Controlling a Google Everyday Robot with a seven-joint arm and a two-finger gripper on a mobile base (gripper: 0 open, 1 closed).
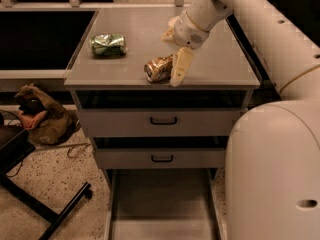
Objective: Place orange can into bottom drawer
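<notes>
Reaching down over the front edge of the counter [220, 59], the gripper [171, 58] is spread and holds nothing.

One pale finger [181, 66] points down at the front edge, a little right of its middle, and the other [168, 33] sits farther back, well apart from the first. The orange can [158, 69] lies on its side just left of the nearer finger, seemingly touching it, with its silver end toward the front-left. Near the left edge, well apart from the orange can, rests a crushed green can. Below the top are two grey drawer fronts [125, 121] with black handles, both pushed in. Under them the bottom drawer [162, 199] is pulled out toward the camera, its flat grey floor bare. A brown bag [40, 116] sits on the speckled floor to the left, and the robot's white body [272, 174] fills the right side.
</notes>
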